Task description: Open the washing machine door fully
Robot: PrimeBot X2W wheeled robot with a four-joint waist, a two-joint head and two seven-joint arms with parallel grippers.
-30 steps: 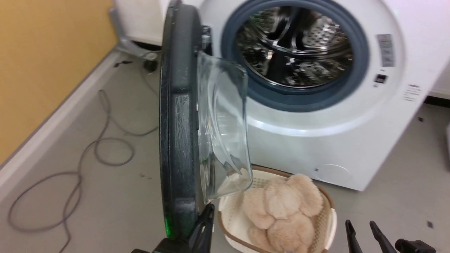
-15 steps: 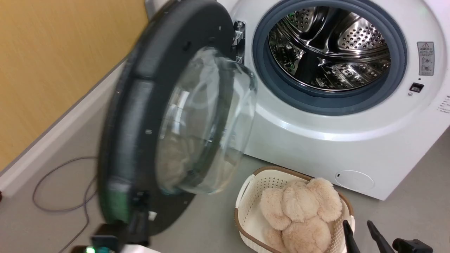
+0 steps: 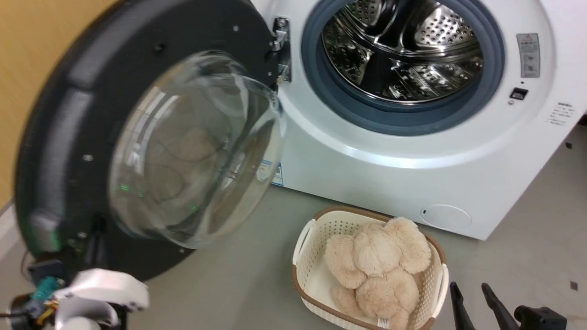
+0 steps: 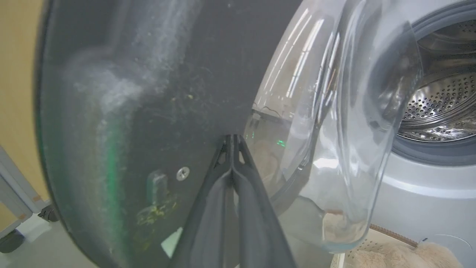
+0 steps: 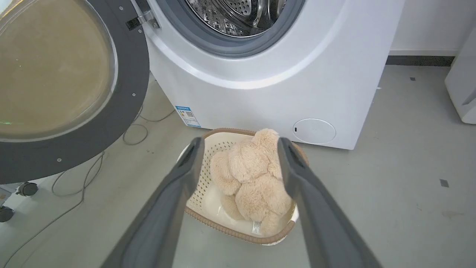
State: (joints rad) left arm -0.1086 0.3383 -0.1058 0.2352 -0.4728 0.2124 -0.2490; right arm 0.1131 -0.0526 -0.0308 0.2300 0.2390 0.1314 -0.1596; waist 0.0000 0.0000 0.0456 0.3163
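The washing machine door (image 3: 69,114) is a round black ring with a bulging glass bowl (image 3: 192,146). It stands swung far out to the left of the white washer (image 3: 367,169), inner face toward me. My left gripper (image 3: 97,229) reaches up at the door's lower rim. In the left wrist view, the left gripper (image 4: 232,137) is shut, its tips pressed against the door's black inner face (image 4: 148,74). My right gripper (image 3: 474,293) hangs open at the lower right, away from the door (image 5: 126,85); in the right wrist view, the right gripper (image 5: 241,143) holds nothing.
The steel drum (image 3: 399,46) with its grey rubber rim is exposed. A white basket (image 3: 302,238) holding a beige plush toy (image 3: 376,261) sits on the floor before the washer. Grey cables (image 5: 74,178) lie under the door. A yellow wall (image 3: 27,27) stands close behind it.
The door has swung from edge-on to wide open on the left, my left gripper moving left with it. The camera has shifted. The right gripper has stayed in place.
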